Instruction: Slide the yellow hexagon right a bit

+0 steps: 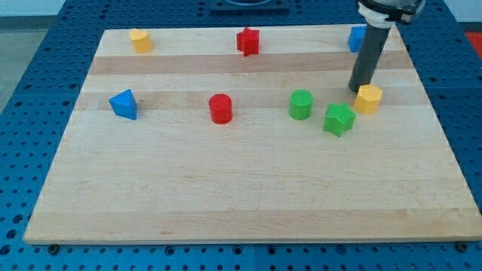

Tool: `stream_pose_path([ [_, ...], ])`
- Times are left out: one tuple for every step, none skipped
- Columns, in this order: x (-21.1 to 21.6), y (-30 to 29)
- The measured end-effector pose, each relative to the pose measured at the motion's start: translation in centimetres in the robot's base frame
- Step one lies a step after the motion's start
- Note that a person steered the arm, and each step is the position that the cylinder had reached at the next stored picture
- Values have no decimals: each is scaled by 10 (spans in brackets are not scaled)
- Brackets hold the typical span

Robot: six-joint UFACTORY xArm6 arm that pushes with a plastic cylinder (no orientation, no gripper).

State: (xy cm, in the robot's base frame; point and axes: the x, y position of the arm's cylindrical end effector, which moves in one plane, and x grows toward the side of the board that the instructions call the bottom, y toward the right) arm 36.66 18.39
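Note:
The yellow hexagon [368,98] lies on the wooden board [241,196] at the view's right, just above and right of a green star [339,119]. My tip [357,89] stands at the hexagon's upper left edge, touching it or nearly so. The dark rod rises from there toward the view's top and hides part of a blue block [355,38] at the top right.
A green cylinder [300,104] stands left of the green star. A red cylinder [221,108] is near the middle and a blue triangle [123,104] at the left. A second yellow block [139,40] and a red star [248,41] sit along the top edge.

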Motion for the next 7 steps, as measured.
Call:
stream_pose_path([
  [0,0],
  [-2,0],
  [-8,-10],
  [-8,-33],
  [-1,-49],
  [12,-51],
  [26,-51],
])
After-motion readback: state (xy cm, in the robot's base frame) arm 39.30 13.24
